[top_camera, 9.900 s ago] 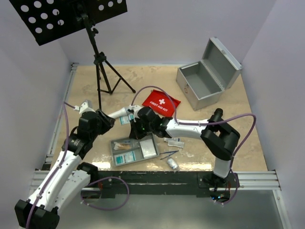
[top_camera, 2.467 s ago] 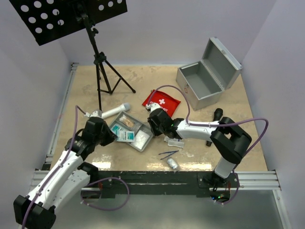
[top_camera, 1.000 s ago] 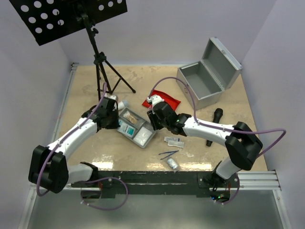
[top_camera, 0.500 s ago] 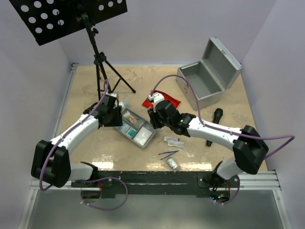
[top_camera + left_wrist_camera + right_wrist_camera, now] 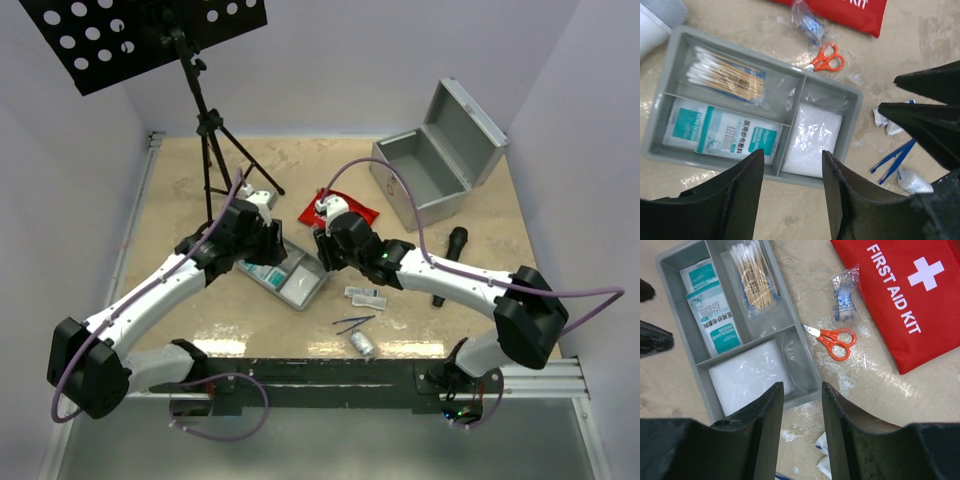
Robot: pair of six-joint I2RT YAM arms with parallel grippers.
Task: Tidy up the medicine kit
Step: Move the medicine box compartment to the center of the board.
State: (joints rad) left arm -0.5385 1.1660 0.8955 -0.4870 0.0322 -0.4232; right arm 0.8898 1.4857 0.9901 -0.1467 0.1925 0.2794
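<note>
1. The grey tray is sitting flat on the table. Cotton swabs, teal sachets and a white gauze pad are lying in its three compartments.
2. The left gripper is hovering over the tray's near wall, fingers apart, nothing between them.
3. The right gripper is hanging over the tray's corner by the gauze, fingers also apart and gripping nothing.
4. Loose items are lying outside the tray. The orange scissors and a wrapped blue-white roll are just beside its far wall. The red pouch is beyond them, and the blue tweezers are past the gauze end.
5. The metal case is standing open and empty, well apart from the tray, beyond the pouch.
6. My read is that loose supplies are going into the tray next, with the scissors the closest pick.
7. To do it well:
   - Only one arm should be moving, since both wrists are crowding the tray.
   - It should be coming straight down with the jaws straddling the scissor blades or the pivot.
   - It should be staying clear of the tray wall and the crinkly wrap.
   - It should be dropping the scissors into the free space beside the gauze.
</note>
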